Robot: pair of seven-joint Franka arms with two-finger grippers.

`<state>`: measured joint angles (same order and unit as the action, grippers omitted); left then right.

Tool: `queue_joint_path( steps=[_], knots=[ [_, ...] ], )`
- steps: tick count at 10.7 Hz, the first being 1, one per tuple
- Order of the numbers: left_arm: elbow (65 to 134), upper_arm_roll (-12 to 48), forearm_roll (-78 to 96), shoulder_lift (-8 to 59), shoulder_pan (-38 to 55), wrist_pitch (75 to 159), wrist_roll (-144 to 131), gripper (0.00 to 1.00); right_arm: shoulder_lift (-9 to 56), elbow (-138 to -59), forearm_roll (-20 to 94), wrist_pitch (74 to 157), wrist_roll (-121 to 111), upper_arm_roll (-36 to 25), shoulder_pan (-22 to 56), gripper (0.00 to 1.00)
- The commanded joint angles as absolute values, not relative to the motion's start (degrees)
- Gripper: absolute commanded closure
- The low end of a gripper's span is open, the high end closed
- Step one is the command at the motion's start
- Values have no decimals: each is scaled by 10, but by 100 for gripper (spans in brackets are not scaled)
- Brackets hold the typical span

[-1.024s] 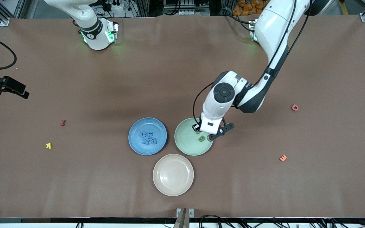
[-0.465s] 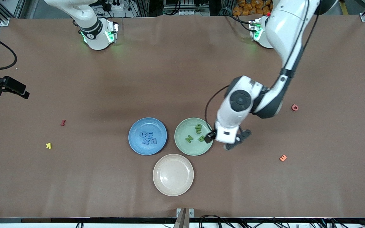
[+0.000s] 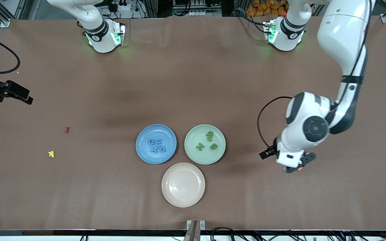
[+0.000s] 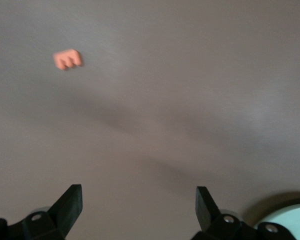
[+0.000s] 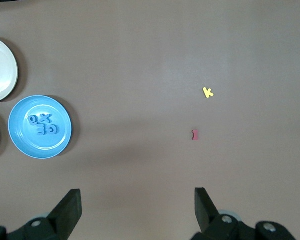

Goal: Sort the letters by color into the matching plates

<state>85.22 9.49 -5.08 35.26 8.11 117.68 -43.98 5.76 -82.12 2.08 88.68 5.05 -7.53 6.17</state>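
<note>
We take the green plate (image 3: 205,144) as our landmark. It holds four green letters (image 3: 208,141) as far as we can read them — an N, a B, and a close pair that looks like a u and a b. Just beside it, toward the right arm's end of the table, sits the blue plate (image 3: 156,144) with four blue letters (image 3: 155,146) clustered on it. The beige plate (image 3: 183,184) lies nearer to the front camera than the green plate, touching or almost touching it, and has nothing in it.

The left gripper (image 3: 293,166) hangs off the green plate toward the left arm's end of the table, over bare table, with its jaws spread wide and nothing between them; in the left wrist view the orange letter (image 4: 68,59) lies a little ahead of its fingertips (image 4: 70,202), and a sliver of the green plate shows at the edge. The right gripper (image 5: 137,205) waits high, well apart from the green plate toward the right arm's end, jaws also wide and empty, looking down on a yellow letter (image 5: 207,92) and a red letter (image 5: 194,134).

Judging from how things lie, the sorting step looks finished — every blue and green letter we can find is on its matching plate. The stray letters are not the task's colours, so the next move calls for no further pick; we would simply bring the left arm clear of the plates without brushing the orange letter.
</note>
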Motion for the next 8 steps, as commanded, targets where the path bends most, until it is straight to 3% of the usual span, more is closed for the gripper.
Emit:
queue_joint_path(
  steps=[1, 4, 8],
  knots=[
    [914, 107, -53, 289, 38, 1115, -340, 0, 57, -822, 12, 888, 54, -71, 59, 0],
    [1041, 116, -53, 186, 11, 1121, -308, 0, 57, -822, 12, 888, 54, -71, 60, 0],
    [1149, 116, -38, 82, -12, 1129, -230, 0, 57, -822, 13, 888, 53, -71, 60, 0]
  ],
)
